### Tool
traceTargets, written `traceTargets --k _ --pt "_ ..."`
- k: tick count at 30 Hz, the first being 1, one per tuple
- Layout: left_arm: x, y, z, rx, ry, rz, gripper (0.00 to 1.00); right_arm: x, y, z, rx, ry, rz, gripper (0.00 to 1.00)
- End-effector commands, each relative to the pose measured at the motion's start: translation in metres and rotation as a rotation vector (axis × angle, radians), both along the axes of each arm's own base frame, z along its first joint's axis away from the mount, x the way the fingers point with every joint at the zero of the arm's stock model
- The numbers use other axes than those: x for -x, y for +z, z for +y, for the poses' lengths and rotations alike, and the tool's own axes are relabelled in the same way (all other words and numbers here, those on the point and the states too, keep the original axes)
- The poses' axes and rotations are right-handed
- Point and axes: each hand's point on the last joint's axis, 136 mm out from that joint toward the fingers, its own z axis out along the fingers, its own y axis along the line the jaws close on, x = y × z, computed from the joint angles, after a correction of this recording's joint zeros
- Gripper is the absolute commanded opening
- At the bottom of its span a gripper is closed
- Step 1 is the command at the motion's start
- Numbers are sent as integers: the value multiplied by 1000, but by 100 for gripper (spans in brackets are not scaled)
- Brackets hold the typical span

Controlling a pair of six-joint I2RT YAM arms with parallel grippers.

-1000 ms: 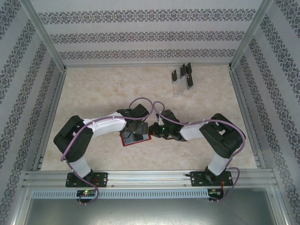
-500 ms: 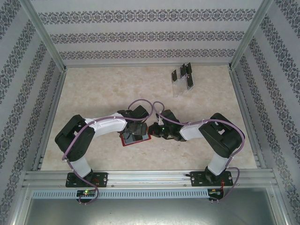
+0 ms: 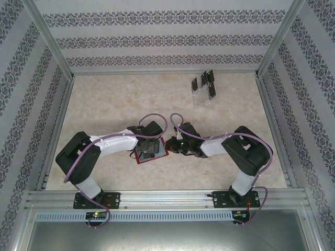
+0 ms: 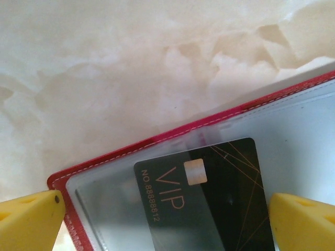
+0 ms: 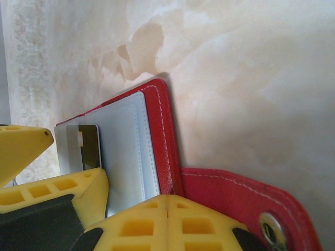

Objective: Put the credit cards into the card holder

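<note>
The card holder [image 3: 139, 159], a red folding wallet with a grey inner panel, lies open on the table between the two arms. A black "VIP" credit card [image 4: 209, 193] lies on its clear pocket, one end under the plastic. My left gripper [image 4: 167, 222] is open just above it, one yellow fingertip [image 4: 31, 219] on either side of the card. My right gripper [image 5: 168, 206] is shut, its tips pressed against the wallet's red edge [image 5: 166, 146] where the snap flap [image 5: 246, 204] joins. The same card [image 5: 90, 146] sits beside the left fingers.
Several more dark cards [image 3: 205, 83] stand in a clear slotted rack [image 3: 201, 99] at the back right. Aluminium frame rails and patterned walls border the marble-look table [image 3: 104, 104]. In the top view, my left gripper [image 3: 149, 146] and right gripper [image 3: 169, 146] nearly touch over the wallet.
The left arm has shifted slightly nearer and lower, and its gripper now covers less of the wallet. The right arm and the wallet have stayed put.
</note>
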Motion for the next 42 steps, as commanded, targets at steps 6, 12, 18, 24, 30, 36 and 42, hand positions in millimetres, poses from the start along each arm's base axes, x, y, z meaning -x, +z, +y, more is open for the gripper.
traceTargets --k 6,12,18,24,30,36,42 --pt "19 -1 32 -84 47 23 100 9 -32 -22 101 -47 72 0" --pt "20 1 37 -87 57 15 100 9 -33 -22 104 -47 72 0" --pt "22 1 45 -93 74 14 100 9 -35 -23 109 -49 74 0" --pt "25 1 51 -97 85 13 100 10 -35 -23 110 -49 75 0" --pt "15 10 36 -22 44 -38 100 6 -21 -16 69 -21 48 0" --pt "3 46 23 90 37 -145 100 -2 38 -4 -21 35 -49 13" --pt "10 49 25 198 72 -173 100 -4 71 -20 28 30 -117 29"
